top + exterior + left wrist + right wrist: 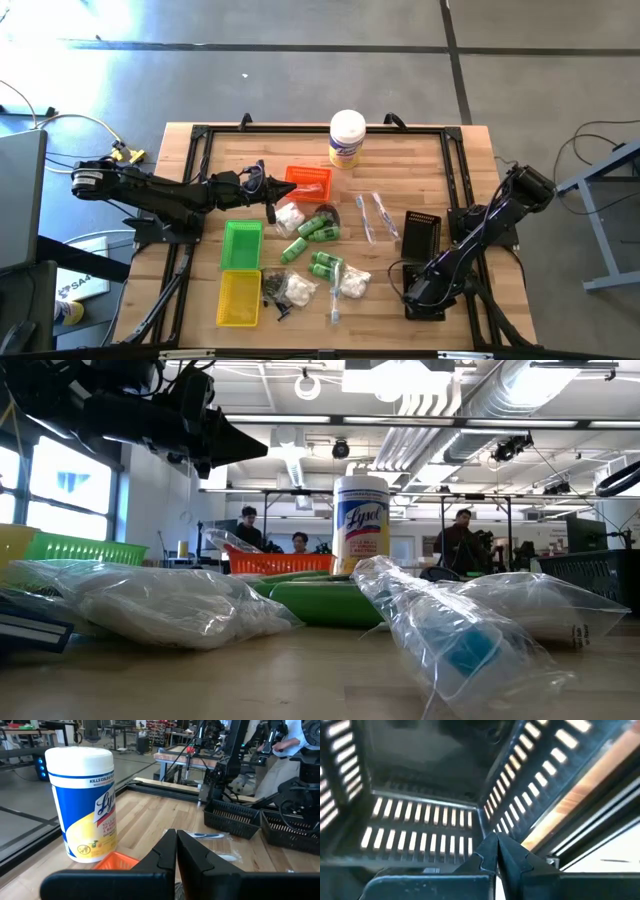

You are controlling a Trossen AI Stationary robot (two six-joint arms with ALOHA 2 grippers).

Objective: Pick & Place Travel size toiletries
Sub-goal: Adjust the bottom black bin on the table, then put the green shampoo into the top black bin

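The travel size toiletries lie loose in the middle of the table: green bottles (320,228), white fluffy bits in clear bags (290,215), clear-wrapped sticks (366,216) and small black pieces (272,290). My left gripper (265,185) hovers shut and level, with nothing in it, just left of the orange tray (308,182); its closed tips (176,840) point toward the table's right side. My right gripper (495,845) is shut and slants down inside the black tray (410,270) at the near right, holding nothing. My right gripper's shut fingertips (489,851) stand close to an inner corner of the black tray's slotted wall (485,817). I cannot tell whether they touch the wall or the floor.
A white canister with a yellow label (347,137) stands at the far middle. A green tray (241,244) and a yellow tray (240,298) sit near left. A second black tray (421,232) lies at the right. A black frame (200,135) rims the table.
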